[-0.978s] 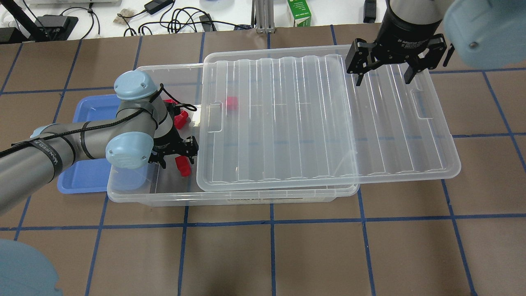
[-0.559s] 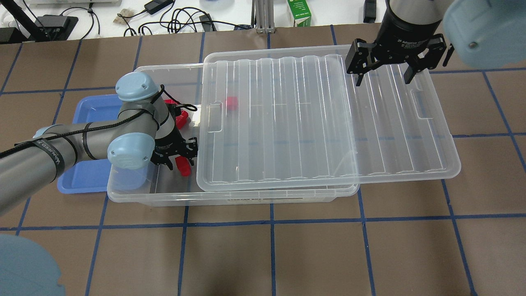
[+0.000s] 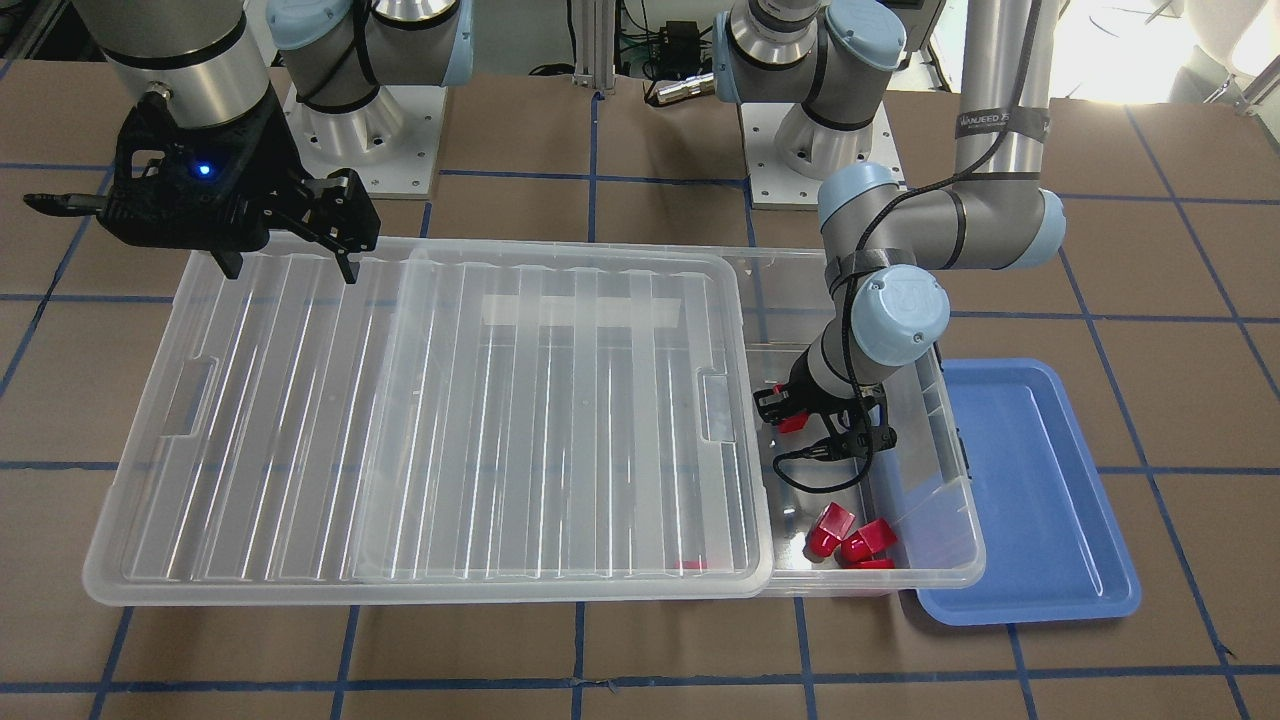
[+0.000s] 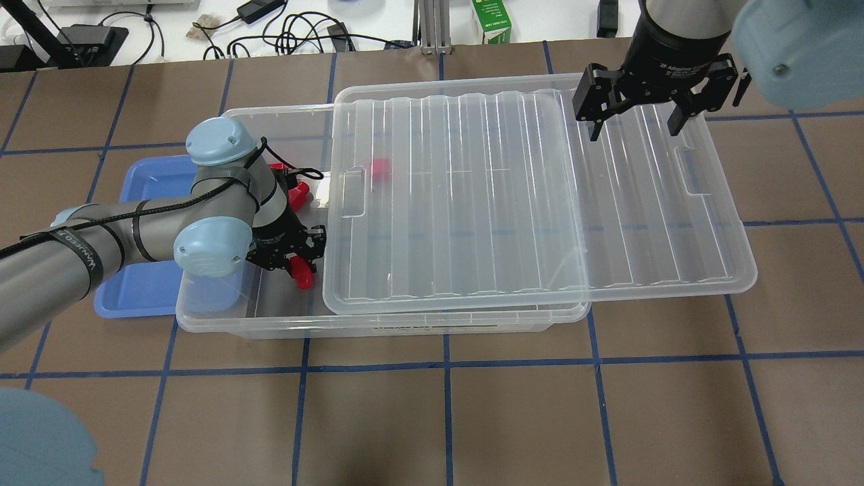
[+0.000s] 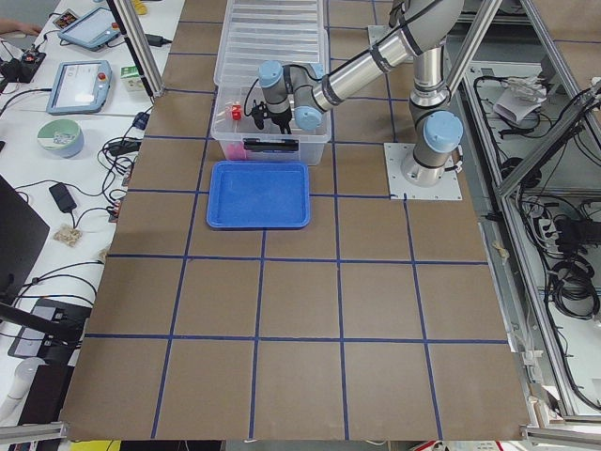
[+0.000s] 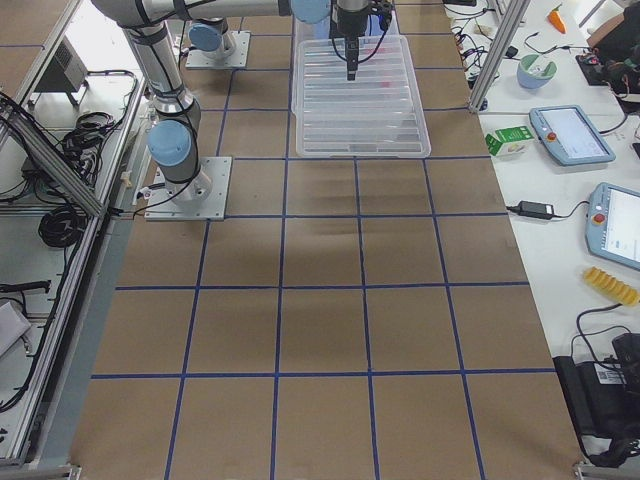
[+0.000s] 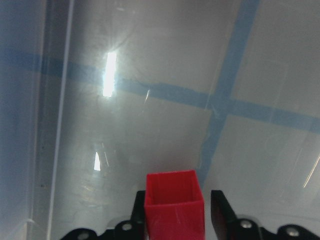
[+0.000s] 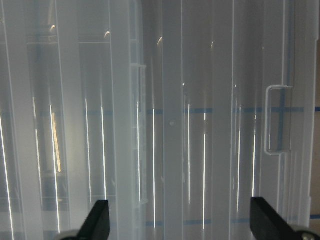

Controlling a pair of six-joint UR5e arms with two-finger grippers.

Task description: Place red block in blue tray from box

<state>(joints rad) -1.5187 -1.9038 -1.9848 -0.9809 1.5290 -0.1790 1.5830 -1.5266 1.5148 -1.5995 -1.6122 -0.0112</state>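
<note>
The red block [image 4: 303, 272] is inside the clear box [image 4: 378, 325], at its open left end. My left gripper [image 4: 297, 265] is down in the box and closing on the block. In the left wrist view the block [image 7: 174, 210] sits between the two fingers [image 7: 138, 214], hollow side up, just above the box floor. From the front the block [image 3: 793, 422] shows under the wrist. The blue tray [image 4: 145, 291] lies right beside the box's left end, partly under my left arm. My right gripper [image 4: 631, 127] is open and empty above the lid [image 4: 506, 196].
The ribbed lid is slid to the right and covers most of the box, overhanging its right end. Other red blocks [image 3: 845, 535] lie at the box's far left corner, and one [image 4: 381, 169] shows under the lid. Cables and a green carton [image 4: 491, 20] sit beyond the table.
My left gripper is closing its fingers around the red block in the box. My right gripper has shifted very slightly and stays open.
</note>
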